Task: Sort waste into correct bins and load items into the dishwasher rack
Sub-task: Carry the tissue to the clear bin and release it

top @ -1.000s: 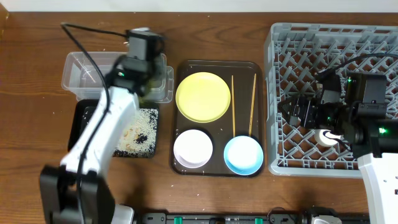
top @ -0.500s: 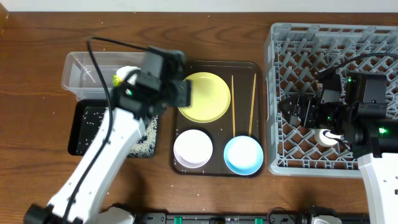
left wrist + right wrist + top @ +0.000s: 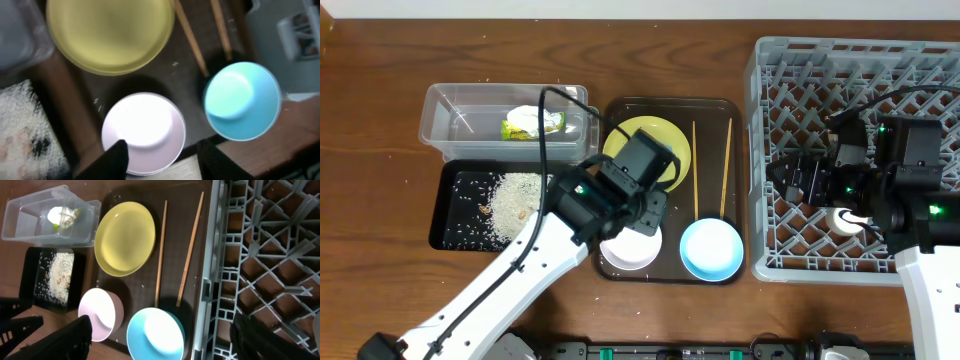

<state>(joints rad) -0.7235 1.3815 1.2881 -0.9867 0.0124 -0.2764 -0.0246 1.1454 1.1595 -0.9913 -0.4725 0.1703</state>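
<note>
My left gripper (image 3: 162,160) is open and empty, just above the near rim of the white bowl (image 3: 145,130) (image 3: 632,250). Next to it on the brown tray (image 3: 665,272) are the light blue bowl (image 3: 710,249), the yellow plate (image 3: 678,143), partly under my left arm, and two chopsticks (image 3: 695,165) (image 3: 726,165). The snack wrapper (image 3: 533,124) lies in the clear tub (image 3: 450,125) beside something white. Rice scraps (image 3: 512,195) lie in the black bin (image 3: 455,205). My right gripper (image 3: 165,340) is wide open and empty over the left edge of the grey rack (image 3: 790,80).
The tub and black bin sit left of the brown tray and the rack sits right of it, close against it. My left arm crosses the table's front left. Bare wooden table (image 3: 370,200) lies left of the bins.
My left arm has swung from over the tub and black bin to the right and forward, over the white bowl. The wrapper and rice are uncovered. The right arm has not moved.
</note>
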